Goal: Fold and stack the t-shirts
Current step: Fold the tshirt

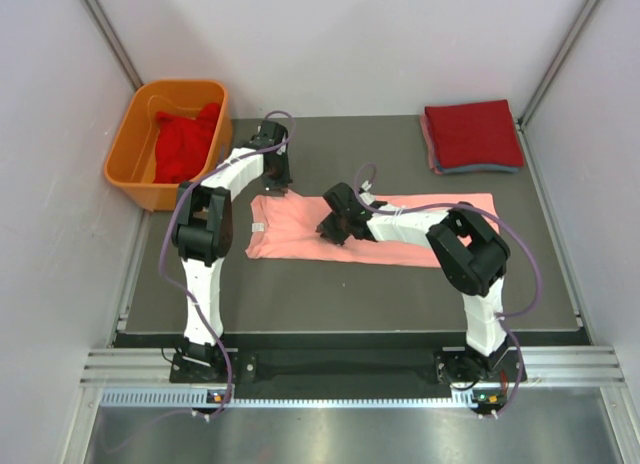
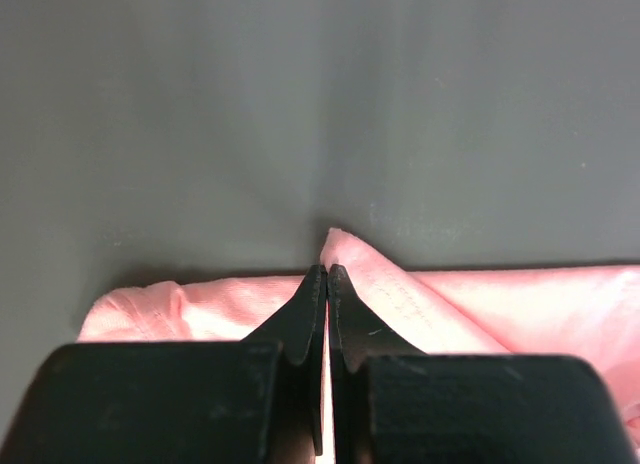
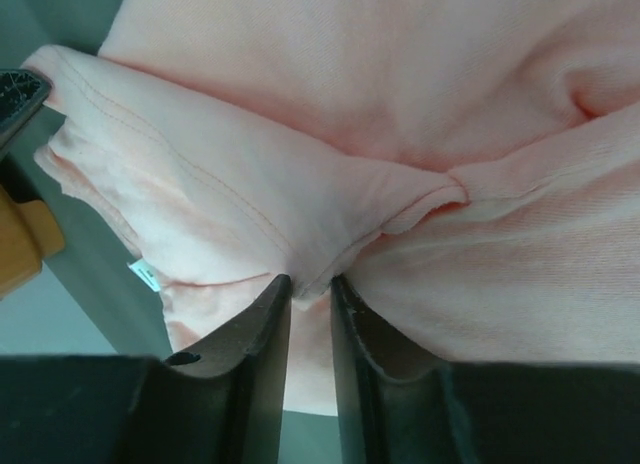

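A salmon-pink t-shirt (image 1: 290,236) lies spread across the dark mat, its small white neck label (image 1: 258,227) at the left end. My left gripper (image 1: 278,190) is at the shirt's far left edge, shut on a raised peak of the pink cloth (image 2: 400,289); its jaws (image 2: 327,269) meet with fabric between them. My right gripper (image 1: 328,229) is over the middle of the shirt, its jaws (image 3: 310,282) closing on a fold of the pink cloth (image 3: 400,84). A stack of folded t-shirts (image 1: 472,134), red on top, sits at the back right.
An orange plastic tub (image 1: 128,154) stands on the mat at the back left with crumpled red t-shirts (image 1: 185,144) inside. The mat's near strip (image 1: 340,299) lies between the shirt and the arm bases. Side walls close in on both sides.
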Tool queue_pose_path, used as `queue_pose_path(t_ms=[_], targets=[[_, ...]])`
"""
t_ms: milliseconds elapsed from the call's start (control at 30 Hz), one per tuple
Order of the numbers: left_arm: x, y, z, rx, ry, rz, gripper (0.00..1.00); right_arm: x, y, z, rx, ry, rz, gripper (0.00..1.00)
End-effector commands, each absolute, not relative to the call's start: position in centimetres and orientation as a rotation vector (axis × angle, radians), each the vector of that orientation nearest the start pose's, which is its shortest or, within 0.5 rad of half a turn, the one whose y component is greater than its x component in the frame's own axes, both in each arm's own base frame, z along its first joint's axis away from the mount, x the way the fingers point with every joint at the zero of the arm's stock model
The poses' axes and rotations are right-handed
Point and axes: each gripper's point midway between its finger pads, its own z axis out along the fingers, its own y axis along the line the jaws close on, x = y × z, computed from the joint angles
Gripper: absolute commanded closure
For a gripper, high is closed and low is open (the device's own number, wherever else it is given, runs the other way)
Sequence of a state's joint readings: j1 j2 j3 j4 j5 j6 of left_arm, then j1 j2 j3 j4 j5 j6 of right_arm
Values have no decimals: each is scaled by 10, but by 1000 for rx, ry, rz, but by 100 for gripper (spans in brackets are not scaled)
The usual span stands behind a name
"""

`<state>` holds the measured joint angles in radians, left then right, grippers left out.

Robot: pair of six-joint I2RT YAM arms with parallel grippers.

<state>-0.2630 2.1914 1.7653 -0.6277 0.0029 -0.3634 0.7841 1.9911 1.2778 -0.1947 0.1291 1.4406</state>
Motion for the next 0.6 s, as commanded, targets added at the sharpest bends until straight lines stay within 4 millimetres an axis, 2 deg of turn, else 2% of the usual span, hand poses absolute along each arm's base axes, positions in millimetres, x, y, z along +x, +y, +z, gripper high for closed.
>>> queue_pose_path(t_ms=[0, 33, 67, 167, 367, 467, 567], targets=[[502, -151, 73, -128, 2569, -269, 100, 355, 377, 51, 897, 2411, 787, 78], [502, -151, 74, -130, 2567, -270, 100, 355, 371, 47, 906, 2409, 776, 81], [502, -151, 74, -130, 2567, -270, 100, 356, 370, 50, 906, 2395, 781, 88], [500, -150, 75, -134, 2571, -266, 100, 359, 365, 56, 905, 2370, 801, 100], [493, -141, 90, -162, 2573, -214, 100, 359, 361, 73, 869, 2345, 843, 100], [488, -137, 98, -176, 2576, -192, 100, 357, 355, 79, 848, 2334, 849, 100], [482, -135, 98, -193, 2589, -183, 100, 358, 344, 79, 838, 2334, 851, 100]])
